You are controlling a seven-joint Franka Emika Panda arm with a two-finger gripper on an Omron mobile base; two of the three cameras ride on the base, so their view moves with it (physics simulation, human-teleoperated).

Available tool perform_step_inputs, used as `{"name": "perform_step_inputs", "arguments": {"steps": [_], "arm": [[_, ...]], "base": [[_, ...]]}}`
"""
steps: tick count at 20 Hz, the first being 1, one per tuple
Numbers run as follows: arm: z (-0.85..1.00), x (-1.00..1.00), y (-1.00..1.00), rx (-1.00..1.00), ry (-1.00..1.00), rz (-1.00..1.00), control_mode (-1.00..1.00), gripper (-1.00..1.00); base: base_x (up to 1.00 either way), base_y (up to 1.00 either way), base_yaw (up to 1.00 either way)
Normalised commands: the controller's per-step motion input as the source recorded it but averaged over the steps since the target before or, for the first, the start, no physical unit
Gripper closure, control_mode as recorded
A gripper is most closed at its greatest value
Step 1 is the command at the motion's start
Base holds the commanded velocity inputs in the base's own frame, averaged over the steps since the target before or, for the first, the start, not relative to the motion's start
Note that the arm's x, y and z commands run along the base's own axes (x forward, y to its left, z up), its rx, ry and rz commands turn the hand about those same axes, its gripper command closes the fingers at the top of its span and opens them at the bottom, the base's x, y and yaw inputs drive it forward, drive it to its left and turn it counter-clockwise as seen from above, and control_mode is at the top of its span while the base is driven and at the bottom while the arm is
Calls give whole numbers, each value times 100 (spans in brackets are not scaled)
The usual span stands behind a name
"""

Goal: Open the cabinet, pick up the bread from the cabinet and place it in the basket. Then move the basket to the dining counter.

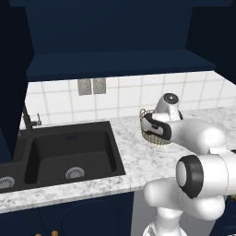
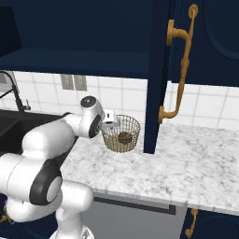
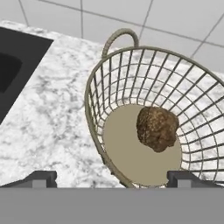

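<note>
Bread [image 3: 157, 128] lies inside the basket [image 3: 131, 78], right of centre in the hand view: a rough, dark brown, rounded lump resting on the basket's flat tan floor. The basket is round, tan-gold wire mesh with a small loop handle at its upper rim, and stands on the marble counter [image 3: 48, 118].

The claw [image 3: 113, 177] sits at the bottom of the hand view with its two dark tips spread wide apart, one left of the basket's near rim and one inside it; nothing is held between them. Whether either tip touches the wire cannot be told.

In the right base view the basket [image 2: 128, 125] stands at centre frame with the bread [image 2: 124, 137] visible through the mesh, and the cabinet [image 2: 161, 74] door hangs open just to its right, brass handle [image 2: 179, 70] facing the camera. In the left base view the arm [image 1: 193, 138] covers most of the basket [image 1: 150, 133], leaving its left edge showing right of centre.

Also noted: black sink [image 1: 69, 154] at lower left of the left base view, dark faucet [image 1: 26, 117] behind it, white tiled wall [image 1: 124, 94] with a grey outlet plate [image 1: 91, 85].
</note>
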Motion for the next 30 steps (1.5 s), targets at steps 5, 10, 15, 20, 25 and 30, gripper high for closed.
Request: {"name": "perform_step_inputs", "arguments": {"steps": [5,10,15,20,25,30], "arm": [[-49,45,5,-5,6,6,-100,-100],[-48,15,0,-5,7,6,-100,-100],[-35,4,-1,-4,6,5,-100,-100],[-25,3,-14,-3,3,6,-100,-100],[-40,-29,-18,-3,1,8,-100,100],[-1,-42,-15,-2,-3,11,-100,100]], "base": [[0,0,0],[0,0,0],[0,0,0],[0,0,0],[0,0,0],[0,0,0]]}}
